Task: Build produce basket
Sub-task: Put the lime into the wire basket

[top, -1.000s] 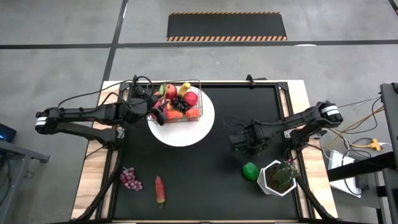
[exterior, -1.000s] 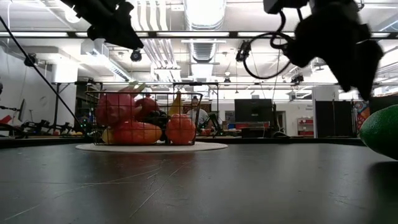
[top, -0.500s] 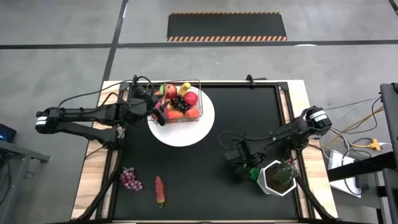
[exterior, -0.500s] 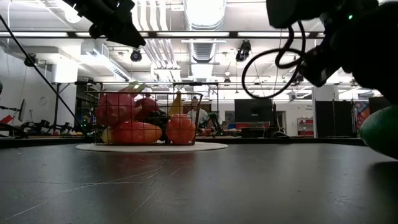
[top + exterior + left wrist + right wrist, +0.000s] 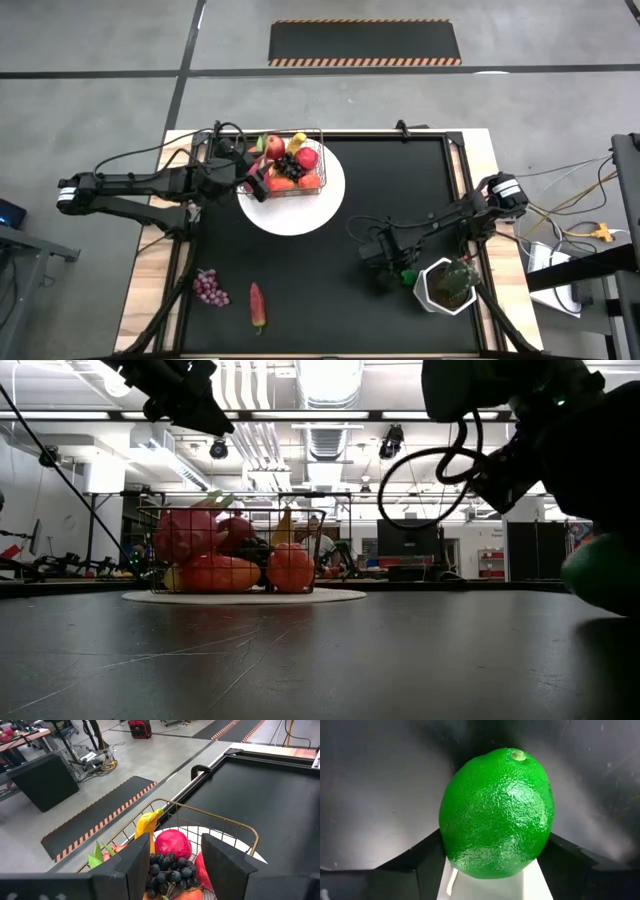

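The wire basket (image 5: pixel 293 165) stands on a round white plate (image 5: pixel 300 215) and holds the banana, apples, an orange fruit and dark grapes (image 5: pixel 165 870). My left gripper (image 5: pixel 175 865) hovers open over the basket's left side (image 5: pixel 257 187). The green lime (image 5: pixel 497 815) lies on the black table near the plant pot (image 5: pixel 408 278). My right gripper (image 5: pixel 495 837) is down at the lime, open, one finger on each side. A second bunch of grapes (image 5: pixel 208 287) and the red chilli (image 5: pixel 257 305) lie near the table's near left corner. My right gripper comes at the lime slanting down from the table's left. Its fingers (image 5: pixel 420 860) stand close against the lime's two sides near its lower half (image 5: pixel 470 860). I cannot tell whether they touch it. The lime rests on the table.
The green plant in its white pot (image 5: pixel 447 285) stands right beside the lime, toward the near right corner. The black mat (image 5: pixel 330 290) between the chilli and the lime is bare. Wooden table edges (image 5: pixel 150 280) frame the mat.
My right gripper has moved toward the table's near edge and down, from beside the lime to around it. In the low view the lime shows slightly farther left than before. The left arm has kept still above the basket.
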{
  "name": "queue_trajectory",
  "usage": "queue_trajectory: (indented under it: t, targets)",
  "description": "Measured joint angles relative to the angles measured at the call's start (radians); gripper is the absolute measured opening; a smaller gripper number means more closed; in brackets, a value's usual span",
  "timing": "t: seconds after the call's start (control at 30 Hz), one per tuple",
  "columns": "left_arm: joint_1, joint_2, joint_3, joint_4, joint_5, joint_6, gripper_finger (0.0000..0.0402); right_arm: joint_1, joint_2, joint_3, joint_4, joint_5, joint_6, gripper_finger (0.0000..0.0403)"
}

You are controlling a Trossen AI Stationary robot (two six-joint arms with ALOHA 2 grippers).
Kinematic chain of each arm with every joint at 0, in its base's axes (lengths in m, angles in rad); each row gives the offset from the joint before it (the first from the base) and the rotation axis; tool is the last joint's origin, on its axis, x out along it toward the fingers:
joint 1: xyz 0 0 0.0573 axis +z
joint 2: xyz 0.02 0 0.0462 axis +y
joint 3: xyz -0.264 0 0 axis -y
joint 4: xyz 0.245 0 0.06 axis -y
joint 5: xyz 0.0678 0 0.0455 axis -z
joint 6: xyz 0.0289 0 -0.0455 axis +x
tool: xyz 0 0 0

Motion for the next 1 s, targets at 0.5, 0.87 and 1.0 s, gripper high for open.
queue_trajectory:
  t: [0.5, 0.87, 1.0]
  targets:
    - [-0.001, 0.004, -0.02, 0.045, 0.002, 0.027, 0.016, -0.088, -0.155, 0.0, 0.271, 0.416, -0.277, 0.0255]
    - [-0.042, 0.004, -0.085, 0.159, 0.008, 0.017, 0.016, -0.208, -0.208, -0.115, 1.169, 0.739, -0.863, 0.0256]
    - [-0.08, 0.001, -0.11, 0.212, 0.009, 0.016, 0.016, -0.285, -0.151, -0.193, 1.586, 0.738, -0.972, 0.0256]
